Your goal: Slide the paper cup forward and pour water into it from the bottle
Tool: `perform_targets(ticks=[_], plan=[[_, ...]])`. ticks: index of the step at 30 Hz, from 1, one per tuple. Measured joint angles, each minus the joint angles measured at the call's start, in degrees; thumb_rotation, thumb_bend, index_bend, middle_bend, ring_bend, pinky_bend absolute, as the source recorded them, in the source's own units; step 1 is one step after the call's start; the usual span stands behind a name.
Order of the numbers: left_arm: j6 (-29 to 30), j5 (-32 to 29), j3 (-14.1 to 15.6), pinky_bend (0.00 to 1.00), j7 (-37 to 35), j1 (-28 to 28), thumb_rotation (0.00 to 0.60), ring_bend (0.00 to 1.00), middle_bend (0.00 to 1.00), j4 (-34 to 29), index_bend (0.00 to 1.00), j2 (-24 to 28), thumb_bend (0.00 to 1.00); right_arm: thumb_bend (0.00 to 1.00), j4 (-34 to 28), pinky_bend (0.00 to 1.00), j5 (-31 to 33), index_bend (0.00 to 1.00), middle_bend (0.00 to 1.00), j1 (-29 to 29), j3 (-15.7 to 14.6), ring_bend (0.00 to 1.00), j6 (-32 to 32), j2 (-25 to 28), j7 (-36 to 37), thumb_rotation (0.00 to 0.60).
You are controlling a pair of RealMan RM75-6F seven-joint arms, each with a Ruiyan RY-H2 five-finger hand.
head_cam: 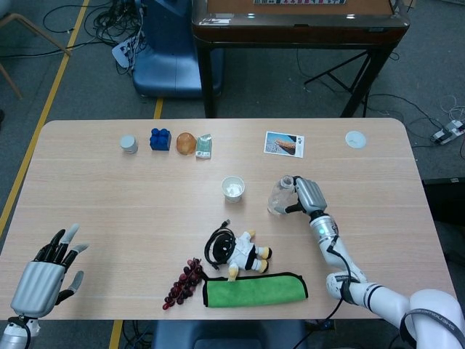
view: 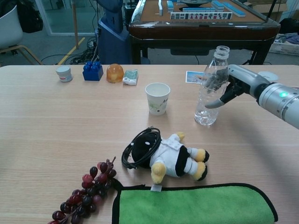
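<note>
The white paper cup (view: 157, 97) stands upright near the middle of the light wooden desk (head_cam: 109, 196), with its open mouth up, so water can go in from above. The clear plastic bottle (view: 210, 87) stands just to the right of it, a little apart. It has no cap on, and it looks to have a little water at the bottom. The right hand (view: 232, 83) is open around the middle of the bottle from the side, and the bottle leans a tiny bit. I think the hand has set it down there and is letting it go.

The left hand (head_cam: 45, 273) hovers far away at the near left corner of the desk, fingers spread, holding nothing.

There is bare desk between the cup and the row of small things at the back: a small grey jar (head_cam: 128, 144), a blue toy block (head_cam: 160, 139), an orange ball (head_cam: 186, 142) and a small green packet (head_cam: 203, 147). So the cup has room to slide forward. Close behind the cup, on the near side, lie a black and white plush toy (view: 168, 157), a bunch of dark red grapes (view: 84, 190) and a green cloth (view: 196, 205). A picture card (head_cam: 283, 144) lies beyond the bottle. All edges of the desk are well away from the cup.
</note>
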Motion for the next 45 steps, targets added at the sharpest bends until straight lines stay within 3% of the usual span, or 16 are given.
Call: perform_targets(ticks=[4, 7, 17, 26, 36, 45], plan=[[0.2, 0.3, 0.0, 0.25, -0.1, 0.0, 0.600, 0.05, 0.05, 0.2, 0.27, -0.1, 0.36, 0.00, -1.2, 0.28, -0.1, 0.16, 0.17, 0.0, -0.5, 0.12, -1.6, 1.6, 0.2, 0.600], [0.1, 0.2, 0.0, 0.25, 0.0, 0.0, 0.600, 0.05, 0.05, 0.3, 0.27, -0.2, 0.36, 0.00, -2.4, 0.27, 0.0, 0.13, 0.14, -0.1, -0.7, 0.09, -1.8, 2.8, -0.7, 0.600], [-0.3, 0.3, 0.1, 0.25, 0.0, -0.2, 0.600, 0.05, 0.05, 1.0, 0.28, -0.8, 0.36, 0.00, -8.3, 0.27, 2.6, 0.12, 0.13, -1.7, -0.5, 0.08, 1.1, 6.9, -9.4, 0.600], [-0.7, 0.7, 0.2, 0.25, 0.7, -0.6, 0.600, 0.06, 0.06, 0.9, 0.26, -1.5, 0.36, 0.00, -22.7, 0.27, 3.9, 0.12, 0.13, -6.5, -2.3, 0.08, 8.0, 18.2, -20.9, 0.600], [0.4, 0.3, -0.8, 0.26, -0.1, -0.7, 0.600, 0.06, 0.06, 1.4, 0.19, -2.2, 0.36, 0.00, -40.0, 0.27, 3.0, 0.12, 0.13, -16.7, -7.9, 0.08, 19.6, 32.9, -30.0, 0.600], [-0.8, -2.6, -2.5, 0.26, -0.9, -1.6, 0.600, 0.06, 0.06, 2.2, 0.14, -2.6, 0.36, 0.00, -44.7, 0.27, -3.0, 0.12, 0.13, -24.5, -13.3, 0.08, 28.9, 37.3, -33.5, 0.600]])
